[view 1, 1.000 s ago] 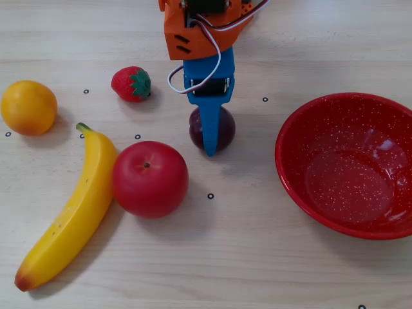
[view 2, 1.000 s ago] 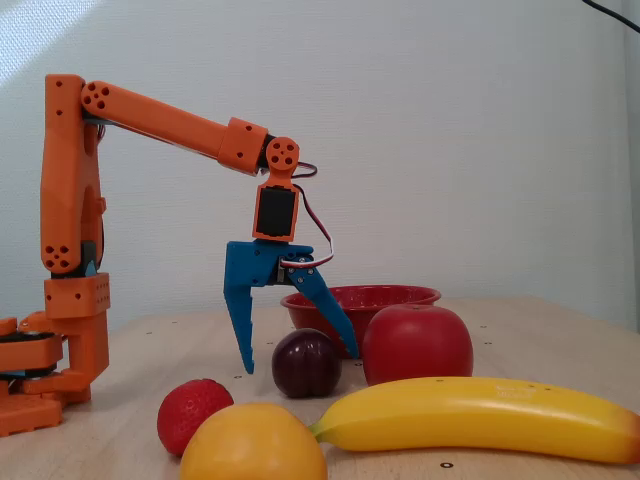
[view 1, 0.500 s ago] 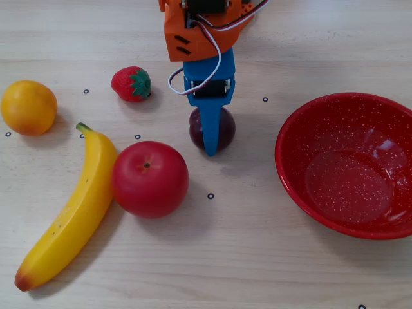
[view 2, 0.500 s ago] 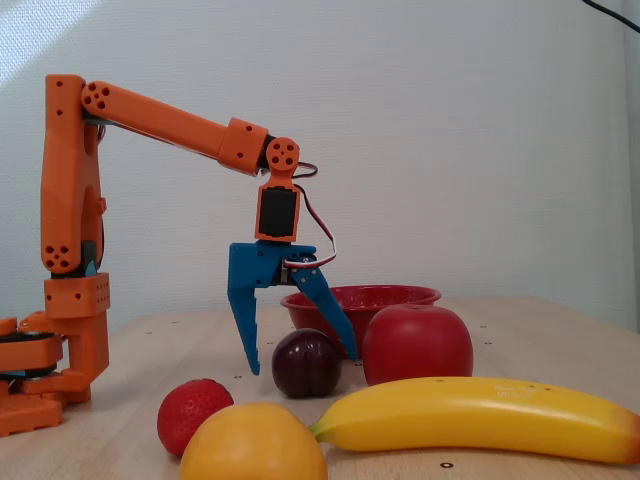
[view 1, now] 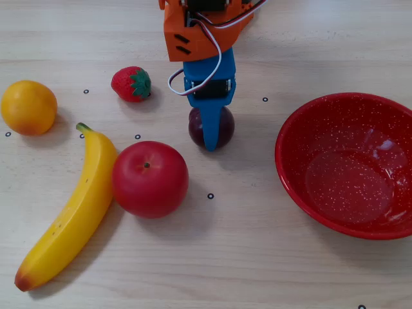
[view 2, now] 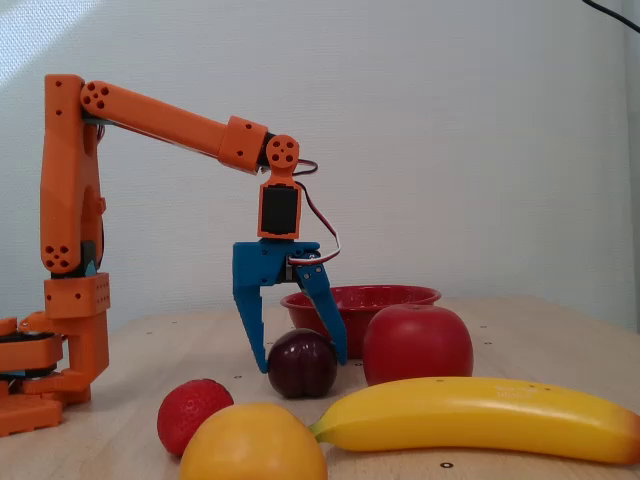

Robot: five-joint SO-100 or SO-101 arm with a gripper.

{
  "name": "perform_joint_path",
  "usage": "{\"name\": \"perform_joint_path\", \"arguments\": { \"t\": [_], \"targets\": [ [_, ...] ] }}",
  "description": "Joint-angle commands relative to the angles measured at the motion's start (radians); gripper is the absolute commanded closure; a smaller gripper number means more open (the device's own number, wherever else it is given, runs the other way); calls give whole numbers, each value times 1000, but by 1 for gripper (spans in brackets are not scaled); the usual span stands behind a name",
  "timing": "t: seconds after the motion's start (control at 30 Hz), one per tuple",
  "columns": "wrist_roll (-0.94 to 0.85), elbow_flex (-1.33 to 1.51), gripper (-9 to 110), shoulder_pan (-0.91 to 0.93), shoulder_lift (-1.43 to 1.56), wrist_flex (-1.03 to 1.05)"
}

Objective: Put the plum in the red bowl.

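Note:
The plum (view 1: 195, 129), small and dark purple, rests on the wooden table near the middle, as seen from above. My gripper (view 1: 210, 129) reaches down over it, and one blue finger (view 1: 210, 138) crosses its top. In the side-on fixed view the two blue fingers press against either side of the plum (view 2: 300, 365), so the gripper (view 2: 301, 366) is shut on it while it still sits on the table. The red bowl (view 1: 290, 138), wide and white-speckled, stands empty to the right; from the side its rim (view 2: 400, 296) shows behind the apple.
A big red apple (view 1: 150, 178) lies just left of and in front of the plum, against a yellow banana (view 1: 71, 212). A strawberry (view 1: 131, 84) and an orange (view 1: 28, 107) sit further left. The arm's orange base (view 2: 60, 330) stands at the side view's left.
The fingers have drawn in from wide apart until they meet the plum's sides. The plum has shifted slightly towards the arm's base.

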Motion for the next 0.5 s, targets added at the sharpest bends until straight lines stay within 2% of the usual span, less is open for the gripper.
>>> {"name": "perform_joint_path", "arguments": {
  "t": [0.0, 0.13, 0.47],
  "targets": [
    [23, -58, 85, -3, 17, -9],
    [23, -60, 101, -5, 18, -5],
    [17, -120, 101, -15, 71, 103]
  ]
}}
